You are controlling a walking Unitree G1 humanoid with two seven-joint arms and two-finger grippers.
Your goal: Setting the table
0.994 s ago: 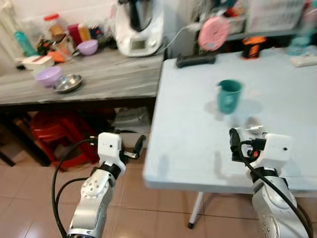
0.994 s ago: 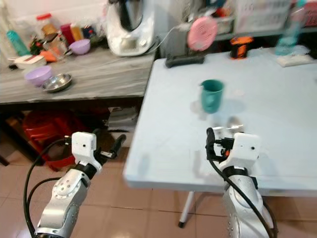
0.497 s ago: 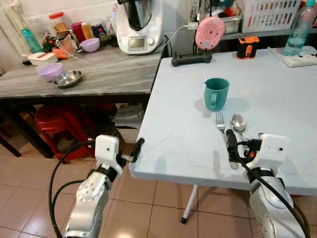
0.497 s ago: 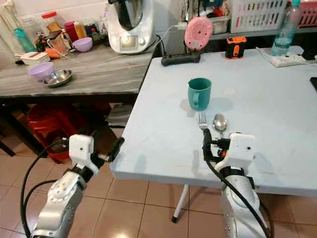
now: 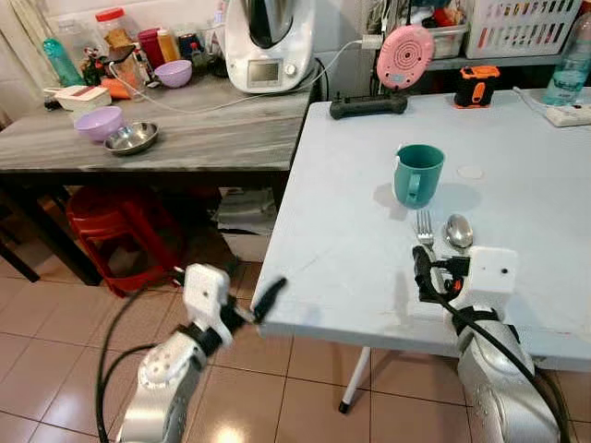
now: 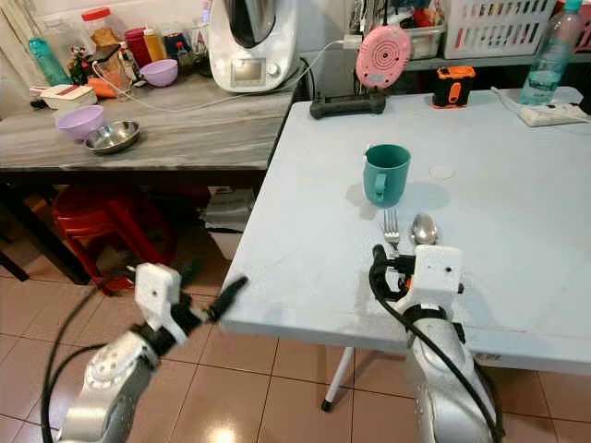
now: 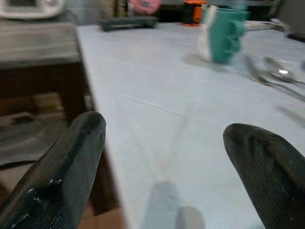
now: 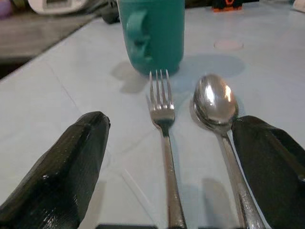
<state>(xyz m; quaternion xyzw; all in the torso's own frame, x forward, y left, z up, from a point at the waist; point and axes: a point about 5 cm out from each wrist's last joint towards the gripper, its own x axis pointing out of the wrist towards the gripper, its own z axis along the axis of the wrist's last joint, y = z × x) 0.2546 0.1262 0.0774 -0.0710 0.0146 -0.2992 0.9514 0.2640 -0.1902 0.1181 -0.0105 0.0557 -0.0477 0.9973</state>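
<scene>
Here we saw the fork (image 8: 164, 143) and spoon (image 8: 217, 107) lying side by side on the pale blue tabletop (image 5: 342, 231), just near of the teal mug (image 5: 417, 173). Our right gripper (image 8: 169, 181) hovered over their handles, jaws released and holding nothing. Our left gripper (image 7: 162, 176) sat at the tabletop's near left edge, jaws likewise released.

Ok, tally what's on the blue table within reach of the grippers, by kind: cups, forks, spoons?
Cups: 1, the teal cup
Forks: 1, the fork
Spoons: 1, the spoon
Total: 3
</scene>
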